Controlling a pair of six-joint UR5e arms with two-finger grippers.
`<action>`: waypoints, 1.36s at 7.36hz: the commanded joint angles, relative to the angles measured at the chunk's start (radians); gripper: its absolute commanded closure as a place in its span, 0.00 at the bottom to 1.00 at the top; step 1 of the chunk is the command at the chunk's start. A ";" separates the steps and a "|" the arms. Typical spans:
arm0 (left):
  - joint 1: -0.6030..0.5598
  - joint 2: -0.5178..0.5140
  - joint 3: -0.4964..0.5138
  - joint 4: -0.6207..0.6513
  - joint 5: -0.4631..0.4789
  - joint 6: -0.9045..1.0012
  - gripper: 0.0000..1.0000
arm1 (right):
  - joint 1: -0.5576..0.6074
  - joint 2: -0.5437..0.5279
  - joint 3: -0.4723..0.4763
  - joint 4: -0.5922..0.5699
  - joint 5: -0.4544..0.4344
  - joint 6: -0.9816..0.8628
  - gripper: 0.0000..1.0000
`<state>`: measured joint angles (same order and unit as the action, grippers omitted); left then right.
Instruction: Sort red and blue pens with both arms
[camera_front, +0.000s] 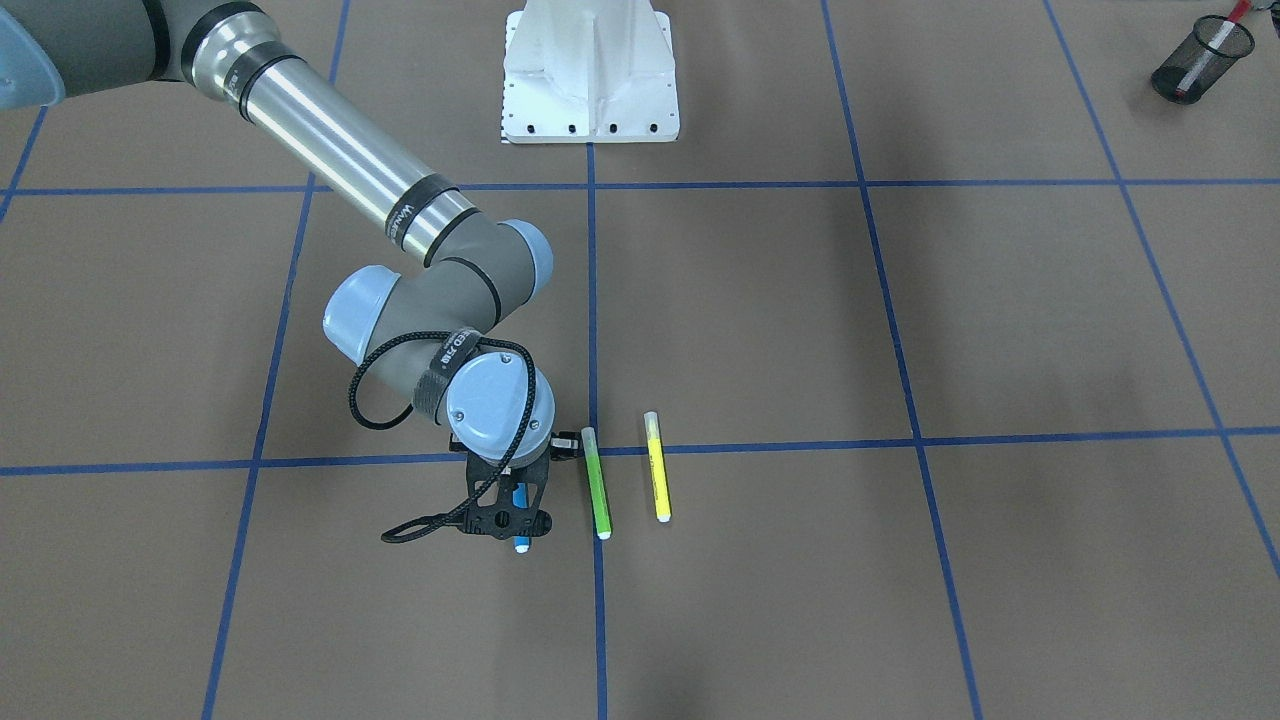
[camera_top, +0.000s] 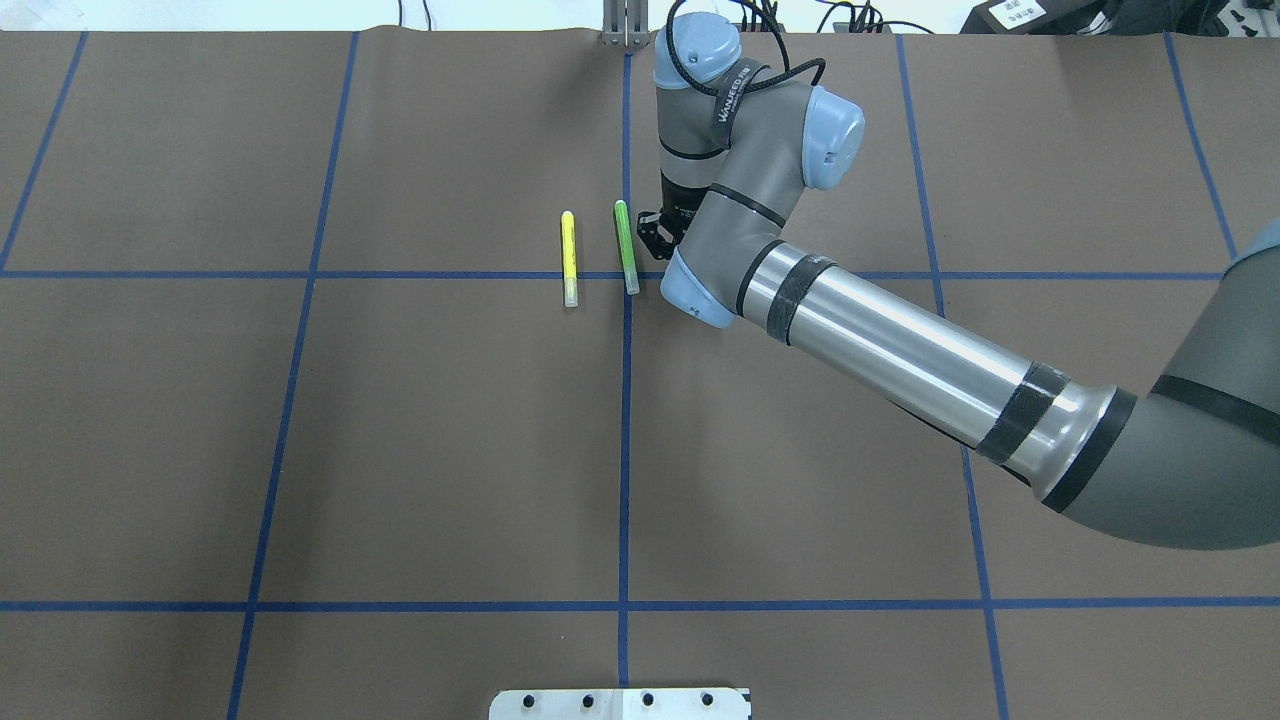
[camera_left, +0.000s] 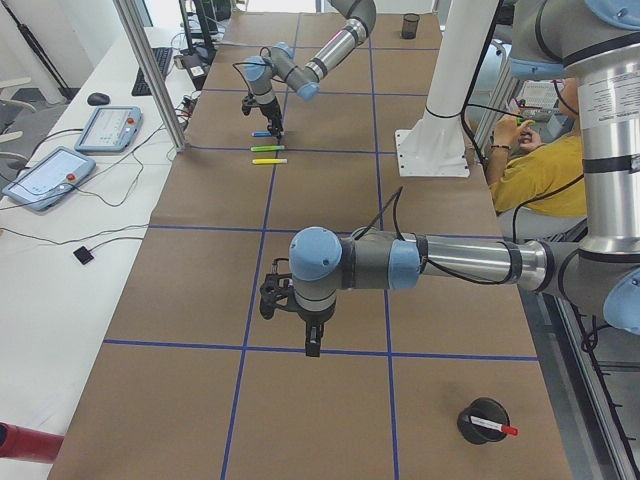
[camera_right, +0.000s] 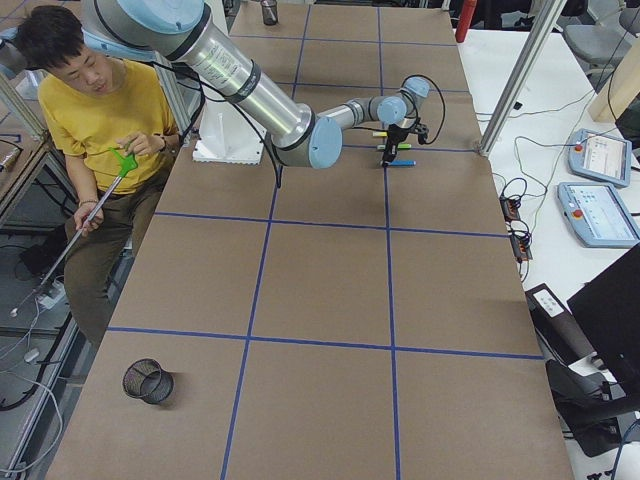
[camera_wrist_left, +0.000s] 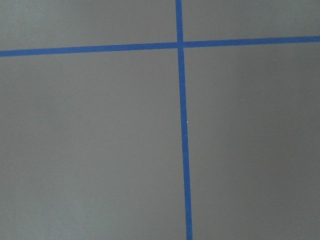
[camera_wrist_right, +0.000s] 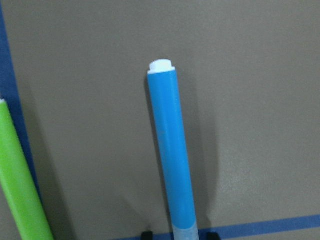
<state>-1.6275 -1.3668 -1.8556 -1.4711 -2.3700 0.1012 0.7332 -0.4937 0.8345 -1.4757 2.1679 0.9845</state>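
While the right gripper (camera_front: 510, 520) sits low over the blue pen (camera_wrist_right: 172, 150), jaws parted and straddling its clear-capped end without touching, the green marker (camera_front: 597, 485) lies just beside it on the table. Risk: the finger on that side may knock the marker as it closes, and a hold so near one end could let the barrel droop or twist free on the lift. Left gripper (camera_left: 313, 338) hangs well apart, open or closed I cannot tell; red pen (camera_left: 492, 427) stands in a mesh cup (camera_left: 468, 432).
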 joint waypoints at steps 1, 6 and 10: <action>0.000 0.000 -0.002 0.000 0.000 0.000 0.00 | 0.000 -0.005 0.002 0.000 0.000 -0.001 0.55; 0.000 0.000 -0.004 0.000 0.000 -0.002 0.00 | 0.000 -0.003 0.002 0.000 0.000 0.000 0.98; 0.000 -0.002 -0.005 0.000 0.000 -0.002 0.00 | 0.037 -0.005 0.112 -0.038 0.015 -0.001 1.00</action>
<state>-1.6276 -1.3682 -1.8602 -1.4713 -2.3700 0.0997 0.7582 -0.4974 0.8999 -1.4912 2.1789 0.9848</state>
